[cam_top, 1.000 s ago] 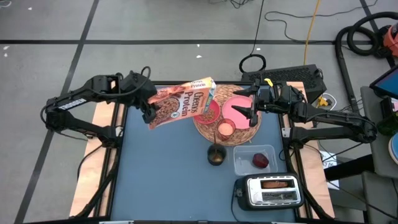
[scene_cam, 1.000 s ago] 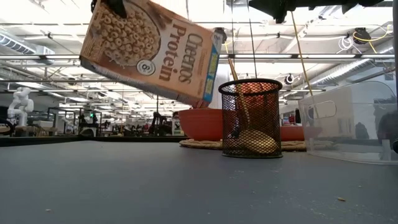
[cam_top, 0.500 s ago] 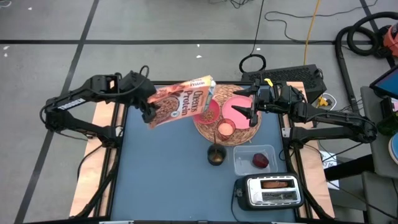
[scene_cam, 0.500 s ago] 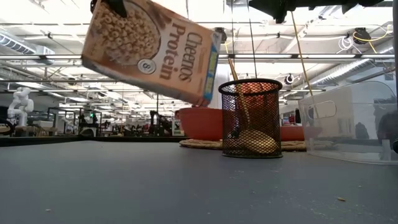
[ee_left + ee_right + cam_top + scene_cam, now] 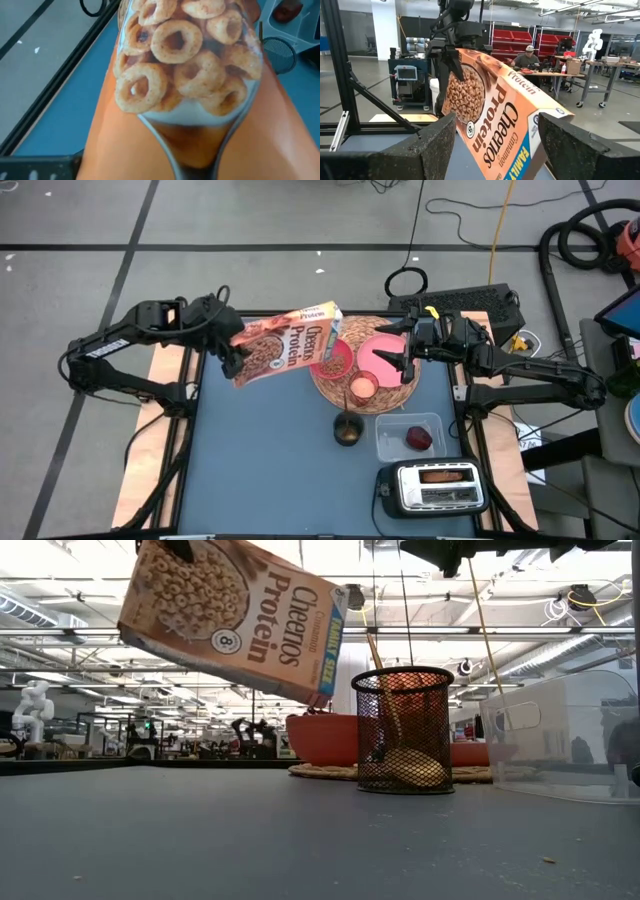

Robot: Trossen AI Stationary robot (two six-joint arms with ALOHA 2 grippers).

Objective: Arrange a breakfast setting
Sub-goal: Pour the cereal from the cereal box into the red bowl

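My left gripper is shut on the orange-brown cereal box, which hangs tilted in the air. The box's opened top end points at the pink bowl. The bowl, the pink plate and the small pink cup stand on the round wicker mat. Above the plate my right gripper stands open, about level, and points at the box. The spoon stands in a black mesh cup. The dark red fruit lies in the clear tub. The browned bread sits in the toaster. My left gripper pinches the box near its closed bottom end, one finger on the printed front face, the other hidden behind the box. The fingers come from the table's left, slanting down. The box hangs clear of the table, its top end lower, near the bowl's rim.
The clear tub and the silver toaster stand at the near right. The mesh cup stands just in front of the mat. The blue table top lies bare on the left and near side.
My left gripper has drawn back a little toward the table's left edge with the cereal box. The box has shifted left with it and stays tilted, clear of the table. My right gripper has kept still.
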